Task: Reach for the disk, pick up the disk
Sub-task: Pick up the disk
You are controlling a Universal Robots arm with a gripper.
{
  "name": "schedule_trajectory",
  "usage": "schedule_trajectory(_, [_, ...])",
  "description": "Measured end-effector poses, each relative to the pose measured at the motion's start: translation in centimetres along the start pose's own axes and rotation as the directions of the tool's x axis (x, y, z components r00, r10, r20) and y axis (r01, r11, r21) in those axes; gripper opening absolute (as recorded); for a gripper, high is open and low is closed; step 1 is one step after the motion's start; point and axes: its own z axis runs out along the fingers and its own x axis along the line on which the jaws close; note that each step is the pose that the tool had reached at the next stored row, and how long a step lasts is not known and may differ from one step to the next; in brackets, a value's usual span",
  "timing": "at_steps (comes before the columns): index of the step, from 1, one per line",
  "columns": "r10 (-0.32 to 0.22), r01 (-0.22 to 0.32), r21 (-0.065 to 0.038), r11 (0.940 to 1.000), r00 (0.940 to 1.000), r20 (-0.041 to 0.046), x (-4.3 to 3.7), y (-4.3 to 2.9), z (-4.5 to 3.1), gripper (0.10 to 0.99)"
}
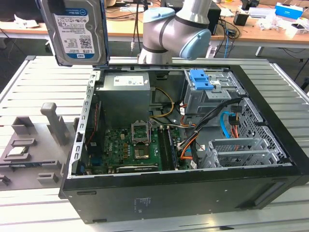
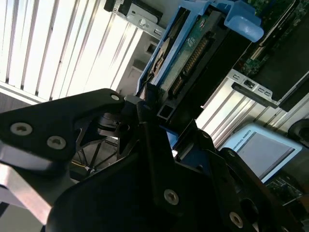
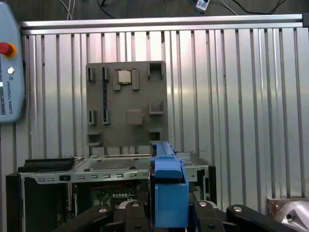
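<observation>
1. Gripper state: in the first wrist view the gripper [image 3: 169,215] is closed on the disk [image 3: 170,191]. Its black fingers [image 3: 205,217] press against both sides of the bright blue bracket, with no gap showing.

2. Disk position: the disk is held in the air, clear of the open computer case [image 1: 193,198]. In the exterior view it hangs upright at the exterior view's left, with the white and blue label facing the camera. Its lower edge is above the rear corner of the case. The arm [image 1: 176,29] rises behind the case.

3. Second wrist view: the disk [image 2: 193,53] runs straight out from between the gripper's closed tips. Its circuit-board side and connector row are visible, and the blue bracket runs along its edges.

4. Surroundings: the case rests on a slatted aluminium table [image 1: 43,82]. A grey fixture plate [image 3: 126,104] lies on the table beside the case, with a small square chip [image 3: 124,76] seated in it. A blue latch [image 1: 201,79] sits on the drive cage inside the case, well apart from the disk.
</observation>
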Motion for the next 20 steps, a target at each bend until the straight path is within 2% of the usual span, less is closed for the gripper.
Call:
schedule_trajectory(6, [0.000,0.000,0.000,1.0000,1.0000,0.0000,-0.08,-2.61,-0.11,0.365])
schedule_trajectory(8, [0.000,0.000,0.000,1.0000,1.0000,0.0000,-0.11,-3.25,-0.13,0.365])
schedule_trajectory(12, [0.000,0.000,-0.001,1.0000,1.0000,-0.0001,-0.19,-5.79,-0.24,0.365])
schedule_trajectory(20, [0.000,0.000,-0.002,1.0000,1.0000,0.0000,-0.29,-8.78,-0.37,0.365])
